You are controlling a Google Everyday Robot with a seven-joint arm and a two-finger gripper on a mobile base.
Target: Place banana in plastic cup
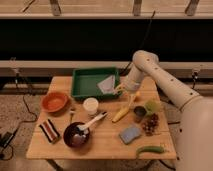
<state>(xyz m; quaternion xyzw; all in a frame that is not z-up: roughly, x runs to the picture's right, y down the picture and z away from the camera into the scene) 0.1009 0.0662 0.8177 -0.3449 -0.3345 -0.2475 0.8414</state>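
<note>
The banana (121, 114) lies on the wooden table (100, 150), slanting from lower left to upper right, just left of the dark cup (139, 113). The pale lime-green plastic cup (151, 106) stands upright to the right of the dark cup. My gripper (120, 90) hangs at the end of the white arm, by the right edge of the green tray (87, 82), above and behind the banana's upper end. It holds nothing that I can see.
White paper (106, 84) lies in the tray. A white cup (90, 105), orange bowl (54, 101), dark bowl with a spoon (76, 135), striped item (49, 130), blue sponge (130, 133), grapes (150, 124) and long green vegetable (150, 149) are on the table. A small orange thing (135, 95) sits by the gripper.
</note>
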